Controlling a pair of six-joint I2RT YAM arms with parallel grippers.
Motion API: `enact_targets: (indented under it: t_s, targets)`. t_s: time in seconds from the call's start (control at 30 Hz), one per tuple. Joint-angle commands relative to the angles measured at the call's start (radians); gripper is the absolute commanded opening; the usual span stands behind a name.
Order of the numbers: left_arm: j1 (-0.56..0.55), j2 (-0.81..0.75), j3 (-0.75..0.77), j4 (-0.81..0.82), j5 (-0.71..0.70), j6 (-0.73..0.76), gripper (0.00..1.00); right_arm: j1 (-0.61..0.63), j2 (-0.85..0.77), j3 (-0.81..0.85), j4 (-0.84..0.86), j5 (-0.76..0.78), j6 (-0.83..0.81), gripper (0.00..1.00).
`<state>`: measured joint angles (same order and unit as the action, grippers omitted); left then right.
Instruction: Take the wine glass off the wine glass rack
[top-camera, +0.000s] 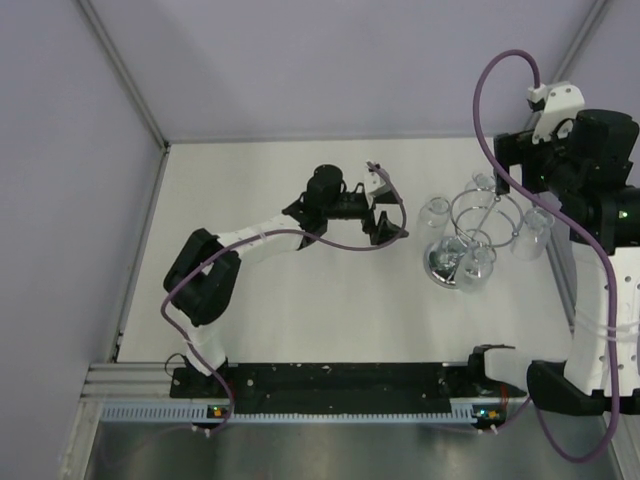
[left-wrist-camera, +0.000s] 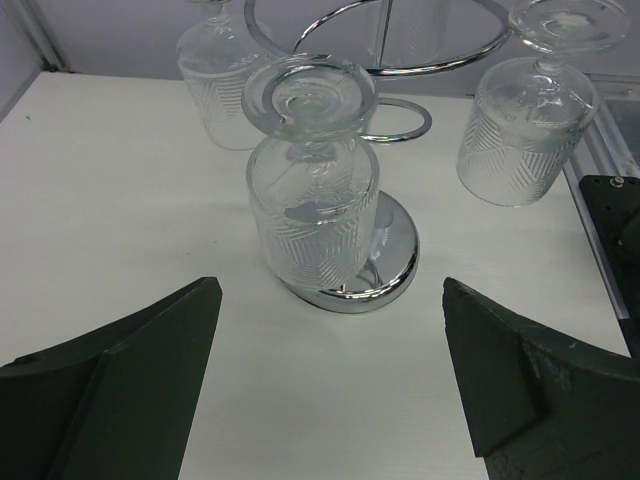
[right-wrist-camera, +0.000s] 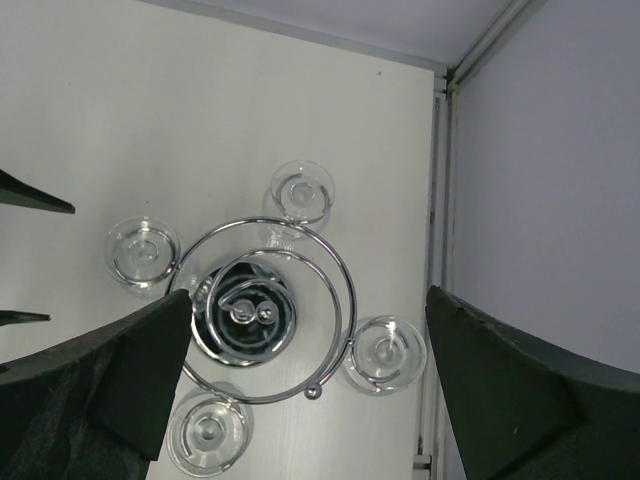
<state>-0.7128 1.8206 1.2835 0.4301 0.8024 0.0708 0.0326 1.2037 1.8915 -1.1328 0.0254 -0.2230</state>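
Top of wine glass rack (left-wrist-camera: 398, 250) beyond left wrist view

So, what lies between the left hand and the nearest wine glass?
Only bare white table, from the left hand to that wine glass; the left wrist view shows it.

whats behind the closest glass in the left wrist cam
Behind the nearest wine glass stands the rack's disc base; only its right side and front rim show. The base's middle and the central stem are covered by the glass and cannot be made out.

Bare table (left-wrist-camera: 120, 200) between left tool (left-wrist-camera: 328, 287) and nearest wine glass (left-wrist-camera: 313, 200), other glasses (left-wrist-camera: 525, 130) flanking, rack (left-wrist-camera: 398, 250) ring above it
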Motion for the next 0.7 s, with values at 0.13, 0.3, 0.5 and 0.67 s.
enact_targets:
  t_s: [0.13, 0.3, 0.5, 0.67]
  targets:
    - [-0.048, 0.111, 0.079, 0.196, -0.058, -0.028, 0.99, 0.009, -0.050, -0.058, -0.025, 0.010, -0.010, 0.98]
    - [-0.068, 0.161, 0.106, 0.217, -0.112, -0.037, 0.99, 0.009, -0.047, -0.066, -0.028, 0.005, -0.010, 0.98]
    - [-0.080, 0.227, 0.146, 0.228, -0.157, -0.032, 0.99, 0.009, -0.038, -0.081, -0.041, -0.021, -0.003, 0.98]
    - [-0.091, 0.269, 0.191, 0.249, -0.186, -0.045, 0.99, 0.009, -0.038, -0.092, -0.047, -0.047, -0.003, 0.98]
